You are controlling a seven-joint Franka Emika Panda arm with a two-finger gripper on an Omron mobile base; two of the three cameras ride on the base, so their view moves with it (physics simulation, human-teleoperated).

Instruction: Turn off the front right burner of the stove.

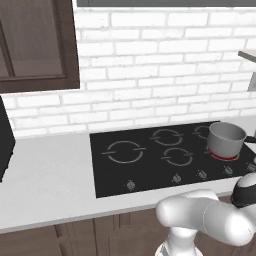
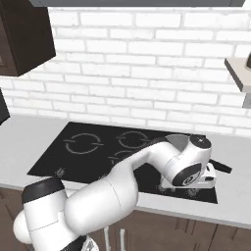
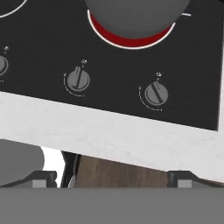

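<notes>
Red glow under the grey metal pot (image 3: 133, 13) shows the front right burner (image 3: 131, 39) lit; we advise centring our spread-jawed gripper (image 3: 111, 181) on the far-right round grey knob (image 3: 156, 93).

One stove (image 1: 150, 170), one pot (image 1: 226, 139), five knobs (image 1: 131, 185) along its front edge, one burner (image 1: 223, 155) glowing red.
</notes>
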